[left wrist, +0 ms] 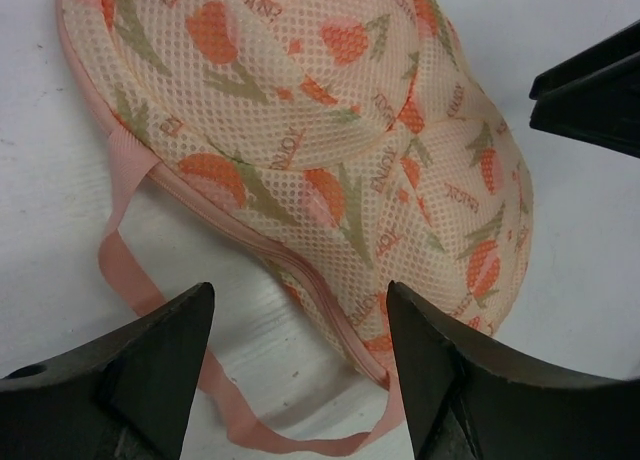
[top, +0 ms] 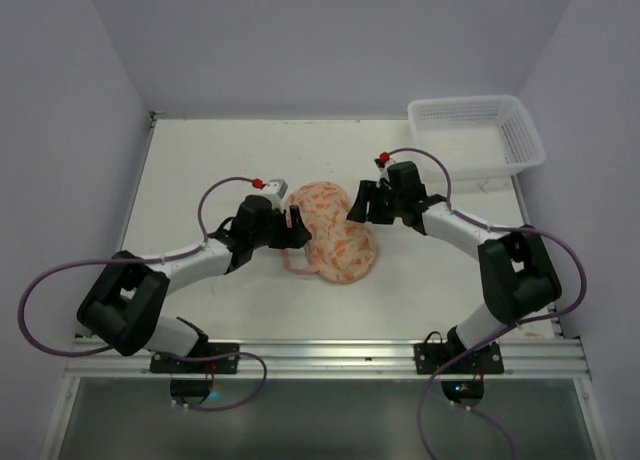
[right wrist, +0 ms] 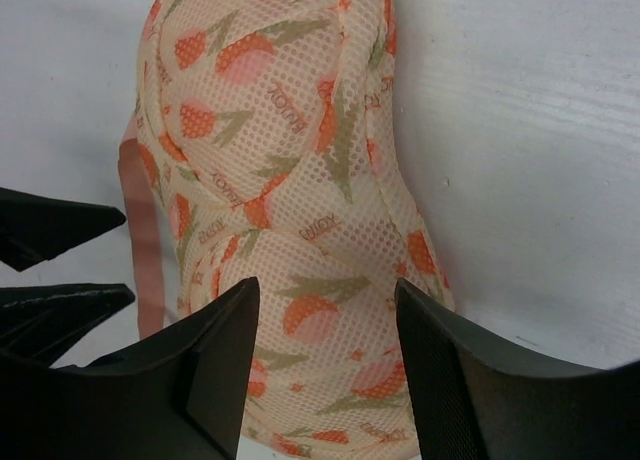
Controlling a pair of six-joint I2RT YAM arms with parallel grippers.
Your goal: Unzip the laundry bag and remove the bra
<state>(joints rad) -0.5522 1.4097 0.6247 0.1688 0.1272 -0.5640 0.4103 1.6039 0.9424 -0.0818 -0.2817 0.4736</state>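
The laundry bag (top: 333, 232) is a cream-peach dome with an orange flower print, lying zipped on the table between my two arms. Its pink zip trim (left wrist: 300, 270) and a loose pink strap loop (left wrist: 150, 300) show in the left wrist view. My left gripper (top: 296, 228) is open at the bag's left edge, its jaws either side of the zip end (left wrist: 300, 310). My right gripper (top: 356, 202) is open just above the bag's right upper side (right wrist: 325, 310). The bag fills the middle of the right wrist view (right wrist: 290, 180). The bra is hidden.
A white plastic lattice basket (top: 478, 132) stands at the back right corner of the table. The white walls close in on left, right and back. The left gripper's fingers (right wrist: 50, 270) show at the left of the right wrist view.
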